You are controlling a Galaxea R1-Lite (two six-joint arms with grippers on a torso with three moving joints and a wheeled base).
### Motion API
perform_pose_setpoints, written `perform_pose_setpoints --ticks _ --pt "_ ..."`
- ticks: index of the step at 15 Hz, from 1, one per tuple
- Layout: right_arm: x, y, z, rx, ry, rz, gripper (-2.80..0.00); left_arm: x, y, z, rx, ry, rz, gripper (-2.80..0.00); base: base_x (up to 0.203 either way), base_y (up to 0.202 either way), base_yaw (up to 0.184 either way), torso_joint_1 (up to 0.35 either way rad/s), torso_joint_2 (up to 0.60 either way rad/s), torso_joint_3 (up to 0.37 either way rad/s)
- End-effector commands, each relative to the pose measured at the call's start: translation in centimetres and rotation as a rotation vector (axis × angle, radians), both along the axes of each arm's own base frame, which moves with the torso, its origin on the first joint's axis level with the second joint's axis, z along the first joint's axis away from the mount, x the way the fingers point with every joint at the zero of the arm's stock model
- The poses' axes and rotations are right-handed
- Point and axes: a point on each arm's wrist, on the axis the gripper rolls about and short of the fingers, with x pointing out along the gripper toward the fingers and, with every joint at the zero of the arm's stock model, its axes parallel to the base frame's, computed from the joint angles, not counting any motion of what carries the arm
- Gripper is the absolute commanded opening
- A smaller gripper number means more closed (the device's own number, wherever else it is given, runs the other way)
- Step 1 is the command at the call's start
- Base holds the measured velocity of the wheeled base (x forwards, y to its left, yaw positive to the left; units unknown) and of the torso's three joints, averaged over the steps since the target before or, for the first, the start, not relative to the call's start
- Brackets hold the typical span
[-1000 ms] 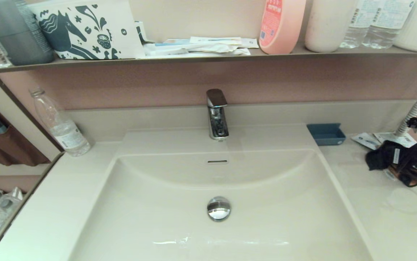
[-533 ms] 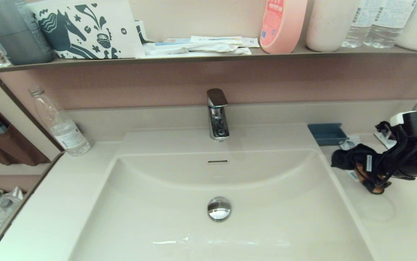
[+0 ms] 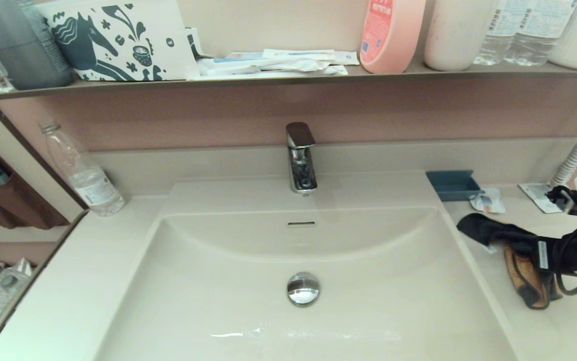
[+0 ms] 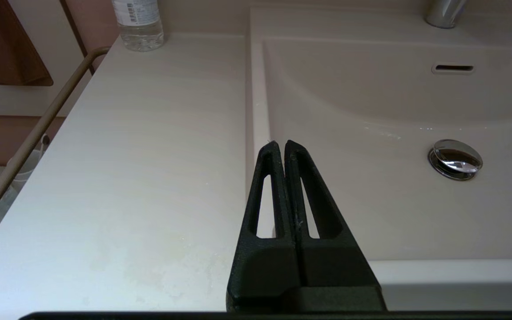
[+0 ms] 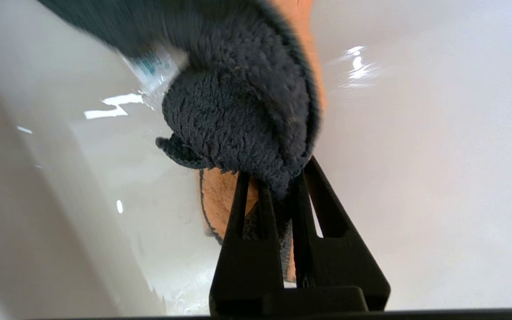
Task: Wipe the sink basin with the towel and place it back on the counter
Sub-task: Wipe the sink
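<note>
**Q:** Head view: where was the towel, and how would it handle?

**A:** The towel (image 3: 516, 250) lay draped on the worktop (image 3: 544, 321) just beside the right rim of the sink basin (image 3: 248, 311), dark face up at its far end, orange-tan underside curling out at its near end. The right end effector (image 3: 551, 260) reached in from the worktop's right edge and met the cloth. It judged light, limp and soft; a bunched fold is the sensible place to pinch. A white tag showed on the right end effector, its writing too small to read. A pink bottle (image 3: 391, 32) and water bottles (image 3: 519, 30) on the shelf (image 3: 268, 80) carried print, likewise illegible.

**Q:** Left wrist view?

**A:** The left end effector (image 4: 281, 144) hung clenched on nothing, fingers pressed together, above the basin's left rim. A clear bottle (image 4: 138, 22) stood at the worktop's far left corner; its label showed only a barcode.

**Q:** Right wrist view?

**A:** The right end effector (image 5: 276, 178) was clamped on a thick fold of the fluffy towel (image 5: 238, 102), pile bulging beyond the fingertips (image 5: 241, 178). A crinkled packet edge with teal print peeked from behind it, unreadable.
</note>
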Motion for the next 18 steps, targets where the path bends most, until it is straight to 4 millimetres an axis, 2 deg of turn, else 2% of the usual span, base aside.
perform_pose_setpoints --ticks 1,3,5,8,10,13,18 --pt "-1.8 -0.3 2.5 -0.012 -0.100 -0.016 -2.80 0.0 0.0 0.0 -0.001 -0.001 0.000 -2.80 0.000 0.000 0.000 0.000 0.00 0.000" --pt "-2.5 -1.1 4.4 -0.020 -0.132 -0.043 -2.80 0.0 0.0 0.0 -0.001 -0.001 0.000 -2.80 0.000 0.000 0.000 0.000 0.00 0.000" --pt "-3.2 -2.5 7.4 -0.001 -0.163 -0.084 -2.80 0.0 0.0 0.0 -0.001 -0.002 0.000 -2.80 0.000 0.000 0.000 0.000 0.00 0.000" --pt "-5.7 -4.7 11.6 0.059 -0.214 -0.142 -2.80 0.0 0.0 0.0 -0.001 0.000 0.000 -2.80 0.000 0.000 0.000 0.000 0.00 0.000" --pt "-7.2 -6.0 13.1 0.080 -0.218 -0.196 -2.80 0.0 0.0 0.0 -0.001 -0.002 0.000 -2.80 0.000 0.000 0.000 0.000 0.00 0.000" --pt "-8.9 -7.3 13.1 0.083 -0.163 -0.266 -2.80 0.0 0.0 0.0 -0.001 -0.002 0.000 -2.80 0.000 0.000 0.000 0.000 0.00 0.000" --pt "-11.1 -7.7 11.7 0.096 -0.024 -0.305 -2.80 0.0 0.0 0.0 -0.001 -0.002 0.000 -2.80 0.000 0.000 0.000 0.000 0.00 0.000"
